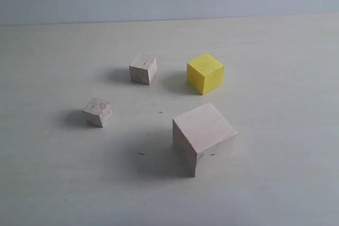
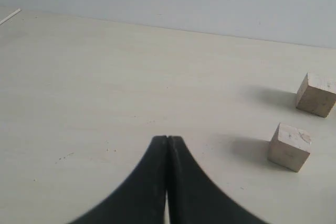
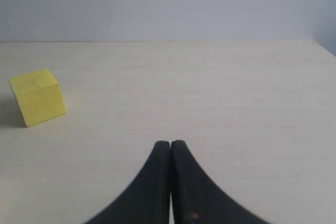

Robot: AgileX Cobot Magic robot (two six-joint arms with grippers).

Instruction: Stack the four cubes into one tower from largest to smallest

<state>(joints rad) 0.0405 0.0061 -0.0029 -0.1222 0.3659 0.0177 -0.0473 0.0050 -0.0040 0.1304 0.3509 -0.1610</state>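
The yellow cube [image 1: 205, 72] stands on the counter [image 1: 275, 183], near the large cube [image 1: 204, 137], with all 4 cubes unstacked. It lies ahead of my right gripper [image 3: 170, 143], so I judge that arm nearer. My left gripper [image 2: 167, 139] faces the 2 small cubes [image 2: 315, 94] [image 2: 290, 146]. Both grippers are pressed together, empty.

One large wooden cube [image 1: 204, 137], one yellow cube [image 1: 205, 72], two small wooden cubes [image 1: 143, 69] [image 1: 98, 111].
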